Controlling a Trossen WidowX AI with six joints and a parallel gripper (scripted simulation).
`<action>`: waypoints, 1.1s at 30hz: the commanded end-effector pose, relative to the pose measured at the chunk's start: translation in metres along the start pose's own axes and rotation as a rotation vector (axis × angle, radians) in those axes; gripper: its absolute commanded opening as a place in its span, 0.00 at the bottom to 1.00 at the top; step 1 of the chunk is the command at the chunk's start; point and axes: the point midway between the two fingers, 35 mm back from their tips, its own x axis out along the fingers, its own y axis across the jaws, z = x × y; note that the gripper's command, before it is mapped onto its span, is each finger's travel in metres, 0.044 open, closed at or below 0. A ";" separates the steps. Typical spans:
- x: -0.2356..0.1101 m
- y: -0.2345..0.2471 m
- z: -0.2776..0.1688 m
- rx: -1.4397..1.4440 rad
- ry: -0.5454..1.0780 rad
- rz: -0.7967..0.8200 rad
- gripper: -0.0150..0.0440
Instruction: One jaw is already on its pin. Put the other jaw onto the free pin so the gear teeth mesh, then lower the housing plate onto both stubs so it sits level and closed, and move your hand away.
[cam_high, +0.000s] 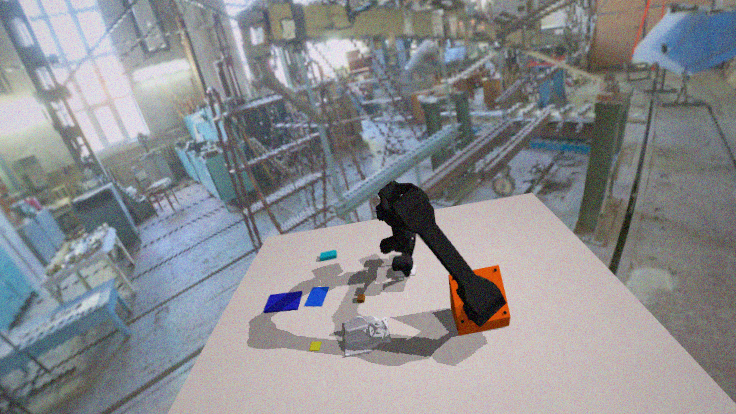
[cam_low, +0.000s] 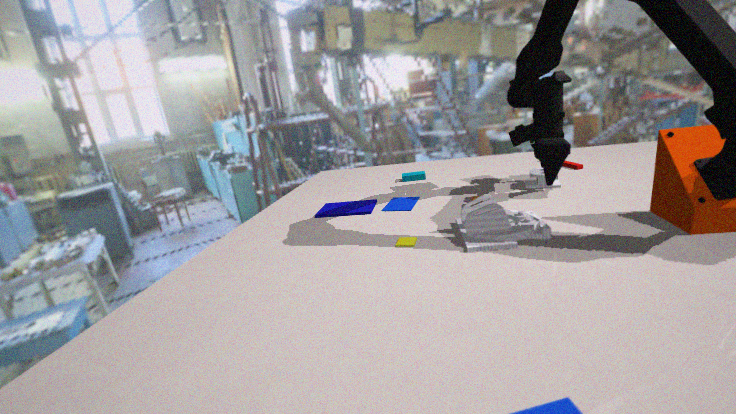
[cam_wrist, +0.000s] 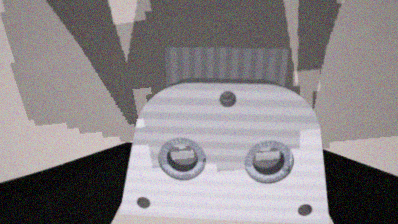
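On the pale tabletop (cam_high: 581, 319) (cam_low: 257, 308), wide-set fingers grip the housing plate (cam_wrist: 225, 125).

Tool (cam_high: 402, 264) (cam_low: 550, 182) (cam_wrist: 222, 156) pointing down, fingers apart, closed on something.

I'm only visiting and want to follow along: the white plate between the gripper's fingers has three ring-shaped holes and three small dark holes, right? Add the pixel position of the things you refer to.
Not quite: the wrist view shows two ring-shaped holes in the white plate (cam_wrist: 225, 127), side by side, not three. The rest stands: the plate is between the gripper's fingers and has three small dark holes.
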 end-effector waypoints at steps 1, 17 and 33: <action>-0.007 -0.001 0.001 0.000 -0.001 -0.001 0.85; -0.058 -0.001 0.001 0.003 -0.004 0.000 0.85; -0.076 0.012 0.008 -0.009 -0.005 -0.004 0.85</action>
